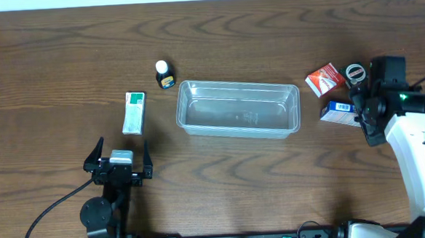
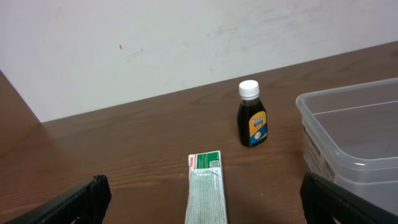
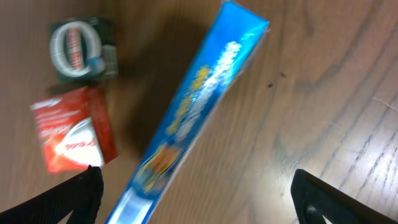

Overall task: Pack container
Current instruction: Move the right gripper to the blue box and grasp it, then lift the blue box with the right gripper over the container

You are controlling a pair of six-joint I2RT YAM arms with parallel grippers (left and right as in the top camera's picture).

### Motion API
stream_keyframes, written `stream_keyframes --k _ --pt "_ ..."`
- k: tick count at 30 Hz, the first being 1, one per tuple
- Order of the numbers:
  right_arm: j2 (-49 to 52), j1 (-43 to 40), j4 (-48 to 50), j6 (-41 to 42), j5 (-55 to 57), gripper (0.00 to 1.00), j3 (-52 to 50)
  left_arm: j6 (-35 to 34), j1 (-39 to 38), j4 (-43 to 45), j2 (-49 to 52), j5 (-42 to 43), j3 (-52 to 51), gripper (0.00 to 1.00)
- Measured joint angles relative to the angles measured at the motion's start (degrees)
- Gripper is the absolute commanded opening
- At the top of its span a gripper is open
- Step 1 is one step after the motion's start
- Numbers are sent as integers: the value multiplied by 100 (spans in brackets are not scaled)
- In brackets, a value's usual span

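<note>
Right gripper (image 3: 199,191), jaws spread, hangs over blue box (image 3: 200,106), container (image 1: 239,134) well leftward.

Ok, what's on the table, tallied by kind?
boxes: 4 (white-green box, red box, blue box, dark green box)
bottle: 1
tub: 1
total: 6
</note>
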Motion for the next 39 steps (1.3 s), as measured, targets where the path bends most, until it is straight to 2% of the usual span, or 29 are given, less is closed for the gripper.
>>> stream_keyframes --k 8,11,14,15,19,29,35,39 --pt "2 -258 1196 -107 -144 89 -667 0 0 0 0 -2 0 98" --pt "59 -258 1585 -184 -238 84 -837 0 0 0 0 0 0 98" --pt "247 -258 1816 -286 -352 71 -892 0 0 0 0 0 0 98" --pt "323 -258 1875 -326 -400 63 -894 -2 0 0 0 -2 0 98" --pt "581 -258 1928 -413 -560 45 -916 0 0 0 0 -2 0 98" --pt "599 -258 1961 -1447 -778 14 -933 0 0 0 0 0 0 98" --pt "577 -258 1967 -2332 -1078 4 -933 0 0 0 0 0 0 98" --pt "393 -258 1919 -2911 -1274 4 -927 0 0 0 0 0 0 98"
